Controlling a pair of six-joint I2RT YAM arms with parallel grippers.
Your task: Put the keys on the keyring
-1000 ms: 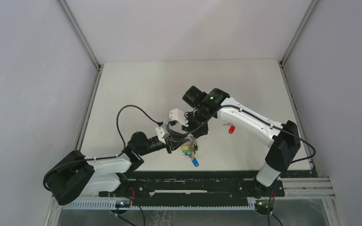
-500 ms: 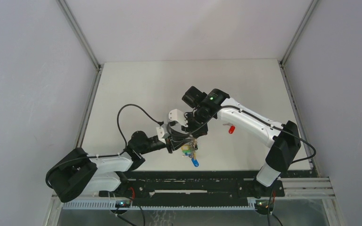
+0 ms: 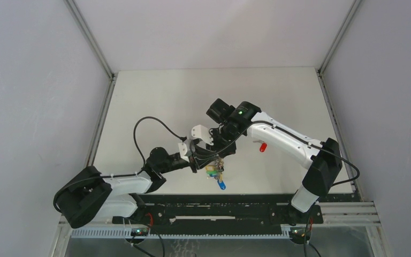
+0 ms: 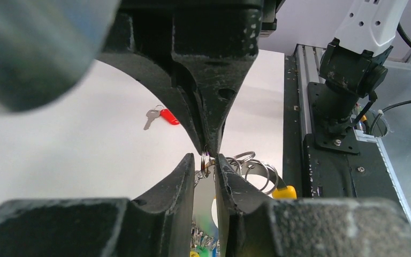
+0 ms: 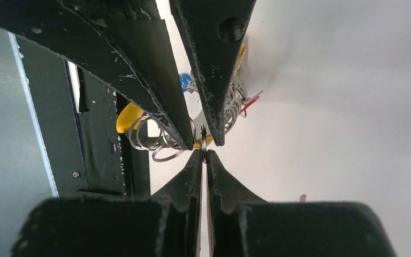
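My left gripper (image 3: 200,159) is part open at the keyring (image 3: 213,171), a grey metal band with a yellow part (image 4: 283,191). Green, blue and yellow keys hang from it just above the table. My right gripper (image 3: 217,155) meets it tip to tip. In the right wrist view my right gripper (image 5: 203,153) is shut on a small thin metal ring (image 5: 204,140), seen edge-on. That ring sits between the left fingertips (image 4: 188,163) in the left wrist view. The red key (image 3: 262,146) lies loose on the table, also in the left wrist view (image 4: 162,115). I cannot make out a loose yellow key.
The black rail (image 3: 230,206) with the arm bases runs along the table's near edge, close below the hanging bunch. Several spare split rings (image 5: 151,140) dangle from the keyring. Grey walls enclose the white table (image 3: 166,101) on three sides.
The left arm has crept slightly up and to the right, toward the right gripper. The right grip and the hanging bunch look unchanged.
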